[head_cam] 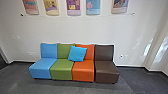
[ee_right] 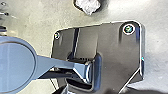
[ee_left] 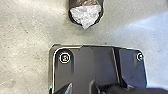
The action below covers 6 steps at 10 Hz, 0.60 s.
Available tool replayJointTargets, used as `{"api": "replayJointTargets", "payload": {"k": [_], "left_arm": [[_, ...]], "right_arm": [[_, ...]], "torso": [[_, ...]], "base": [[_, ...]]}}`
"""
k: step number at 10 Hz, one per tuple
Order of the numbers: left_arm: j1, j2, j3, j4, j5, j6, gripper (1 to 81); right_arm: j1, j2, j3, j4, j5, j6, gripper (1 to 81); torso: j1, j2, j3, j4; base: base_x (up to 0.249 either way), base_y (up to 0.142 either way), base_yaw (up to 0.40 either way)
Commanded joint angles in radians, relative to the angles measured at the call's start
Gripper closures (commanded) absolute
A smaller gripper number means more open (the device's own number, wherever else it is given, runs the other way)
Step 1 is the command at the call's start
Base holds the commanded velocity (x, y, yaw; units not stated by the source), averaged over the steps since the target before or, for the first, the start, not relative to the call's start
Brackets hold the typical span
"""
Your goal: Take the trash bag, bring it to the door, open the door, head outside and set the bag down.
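If you drive forward too close, the robot may bump the blue chair (head_cam: 42,65), green chair (head_cam: 62,67), orange chair (head_cam: 83,67) or brown chair (head_cam: 106,70). The trash bag (ee_left: 85,15) looks whitish and crumpled inside a dark rim (ee_left: 102,12), near the base plate (ee_left: 83,63); if it hangs low, it may drag. I cannot tell how either end effector stands.

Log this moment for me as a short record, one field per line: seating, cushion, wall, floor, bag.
seating: blue seat, green seat, orange seat, brown seat, side by side
cushion: blue cushion, tilted across green and orange backrests
wall: white wall, row of posters
floor: grey floor
bag: pale crumpled plastic, probably the trash bag, inside dark container near robot's base
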Motion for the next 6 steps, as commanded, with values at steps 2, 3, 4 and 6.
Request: {"api": "replayJointTargets", "payload": {"k": [2, 3, 4, 6], "left_arm": [[-0.144, -0.012, -0.02, -0.063, 0.127, 0.002, 1.0], [-0.151, -0.006, -0.033, -0.063, 0.129, 0.002, 1.0], [-0.159, 0.0, -0.056, -0.063, 0.138, 0.002, 1.0], [-0.173, 0.003, -0.068, -0.063, 0.15, 0.002, 1.0]], "right_arm": [[0.049, -0.094, 0.085, 0.014, -0.05, 0.016, 1.0], [0.051, -0.103, 0.099, 0.016, -0.05, 0.016, 1.0], [0.051, -0.117, 0.118, 0.014, -0.05, 0.016, 1.0], [0.051, -0.132, 0.134, 0.014, -0.05, 0.016, 1.0]], "torso": [[0.084, -0.131, -0.094, 0.0], [0.098, -0.154, -0.101, 0.0], [0.113, -0.177, -0.117, 0.0], [0.156, -0.246, -0.181, 0.0]], "base": [[0.0, 0.0, 0.0], [0.0, 0.0, 0.0], [0.0, 0.0, 0.0], [0.0, 0.0, 0.0]]}}
